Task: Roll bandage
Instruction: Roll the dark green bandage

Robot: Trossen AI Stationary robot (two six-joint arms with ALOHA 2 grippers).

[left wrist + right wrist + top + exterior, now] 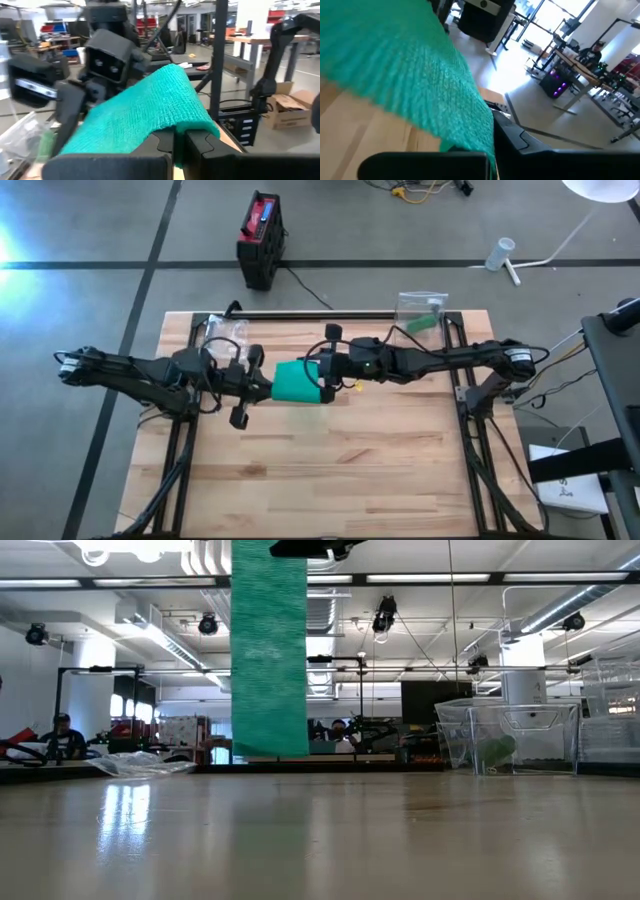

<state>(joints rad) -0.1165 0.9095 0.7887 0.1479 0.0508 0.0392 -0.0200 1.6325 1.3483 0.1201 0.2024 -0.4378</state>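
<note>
We are watching the green bandage [269, 650] hanging above the wooden table [330, 470], its top cut off in the low view. The left gripper [262, 385] is pinching one end, fingers [162, 142] closed. The right gripper [326, 377] is meeting it from the opposite side; it is gripping the bandage too. A clear bag and a clear bin are sitting behind, workshop beyond.
</note>
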